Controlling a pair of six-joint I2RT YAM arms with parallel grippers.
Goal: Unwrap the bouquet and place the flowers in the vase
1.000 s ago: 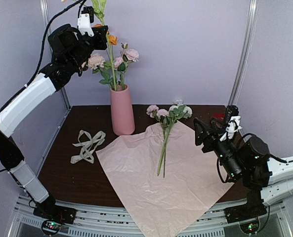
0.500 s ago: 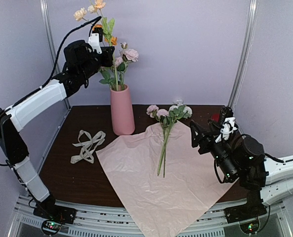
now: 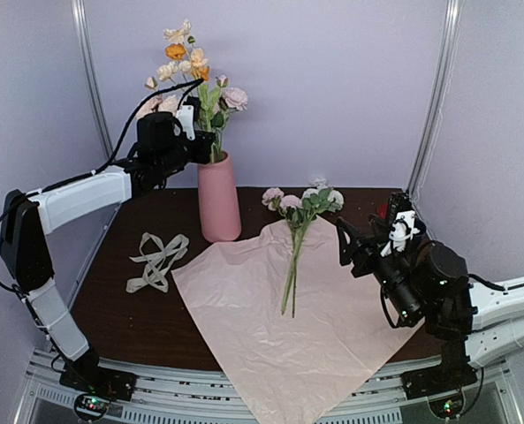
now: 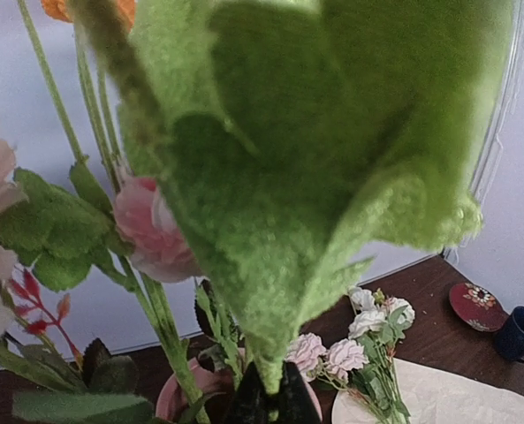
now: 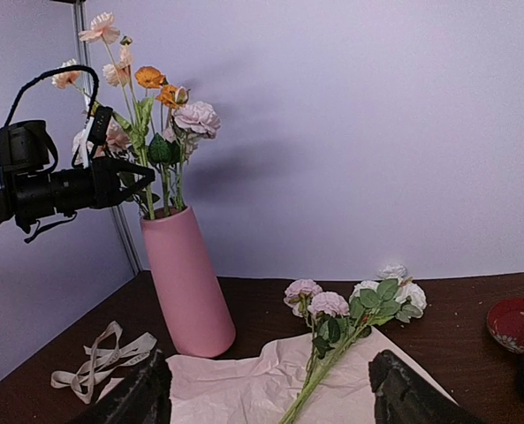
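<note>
The pink vase [image 3: 218, 199] [image 5: 186, 283] stands at the back of the table with several flowers [image 3: 210, 102] in it. My left gripper [image 3: 200, 141] [image 4: 270, 393] [image 5: 142, 172] hovers just above the vase mouth [image 4: 178, 393], shut on a green flower stem [image 4: 275, 353]. That stem's big leaf [image 4: 315, 159] fills the left wrist view, and its orange and cream blooms [image 3: 182, 53] rise above. More flowers [image 3: 297, 238] [image 5: 341, 344] lie on the unfolded pink paper [image 3: 288, 327] [image 5: 244, 389]. My right gripper [image 3: 354, 246] [image 5: 270, 402] stands open to their right, holding nothing.
A cream ribbon [image 3: 158, 259] [image 5: 98, 358] lies loose left of the paper. A red dish [image 4: 475, 303] [image 5: 513, 322] and a dark blue cup [image 4: 518, 333] sit at the back right. Metal frame posts [image 3: 85, 79] rise at the rear corners.
My left gripper has come down and to the right with the stem, from high above the vase to just over its mouth. The right gripper has edged slightly left.
</note>
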